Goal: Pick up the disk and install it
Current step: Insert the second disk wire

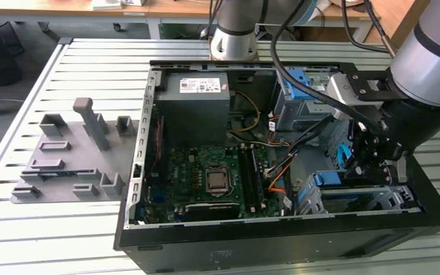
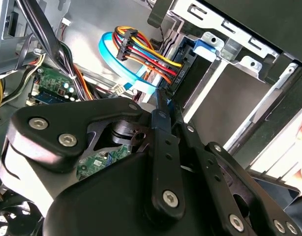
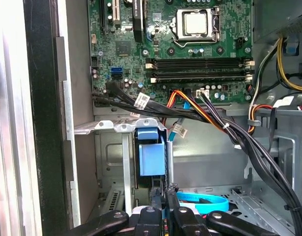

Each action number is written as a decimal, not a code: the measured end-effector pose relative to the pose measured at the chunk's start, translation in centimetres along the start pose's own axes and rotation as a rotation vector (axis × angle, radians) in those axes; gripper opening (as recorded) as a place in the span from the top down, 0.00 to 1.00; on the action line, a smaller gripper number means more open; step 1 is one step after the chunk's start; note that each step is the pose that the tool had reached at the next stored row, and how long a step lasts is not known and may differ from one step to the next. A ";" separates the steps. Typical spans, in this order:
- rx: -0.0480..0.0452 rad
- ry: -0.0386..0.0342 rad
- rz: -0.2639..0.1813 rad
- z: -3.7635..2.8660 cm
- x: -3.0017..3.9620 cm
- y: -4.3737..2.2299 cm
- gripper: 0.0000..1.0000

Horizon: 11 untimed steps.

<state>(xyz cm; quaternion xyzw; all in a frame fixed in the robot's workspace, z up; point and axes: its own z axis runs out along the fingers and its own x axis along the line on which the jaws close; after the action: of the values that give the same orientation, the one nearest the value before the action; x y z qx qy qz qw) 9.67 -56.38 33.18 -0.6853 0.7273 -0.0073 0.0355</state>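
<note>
First wrist view: the tool (image 3: 166, 196) sits low centre, fingers pinched nearly together on the edge of the disk (image 3: 152, 152), whose blue carrier stands upright in the drive bay (image 3: 116, 129). Looks mostly slotted in, not released. The motherboard (image 3: 190, 49) is further up.

The open black computer case (image 1: 281, 240) lies on the slatted metal table (image 1: 44, 240). To the exterior view's left of it sits the grey plastic fixture block (image 1: 71, 157). Inside the case, the green motherboard (image 1: 204, 177) lies toward that side, the grey metal drive bay (image 1: 361, 197) toward the exterior view's right.
</note>
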 end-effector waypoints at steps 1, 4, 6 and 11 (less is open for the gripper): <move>0.0000 -0.0001 0.000 0.05 0.02 0.00 0.84; 0.0000 -0.0001 0.001 0.18 0.07 -0.02 0.84; 0.0001 0.0000 0.001 0.26 0.12 -0.03 0.84; 0.0001 0.0001 0.002 0.31 0.16 -0.03 0.84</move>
<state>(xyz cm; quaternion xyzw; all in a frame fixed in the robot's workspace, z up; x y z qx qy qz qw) 9.71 -56.53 32.87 -0.6847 0.7280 -0.0073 0.0355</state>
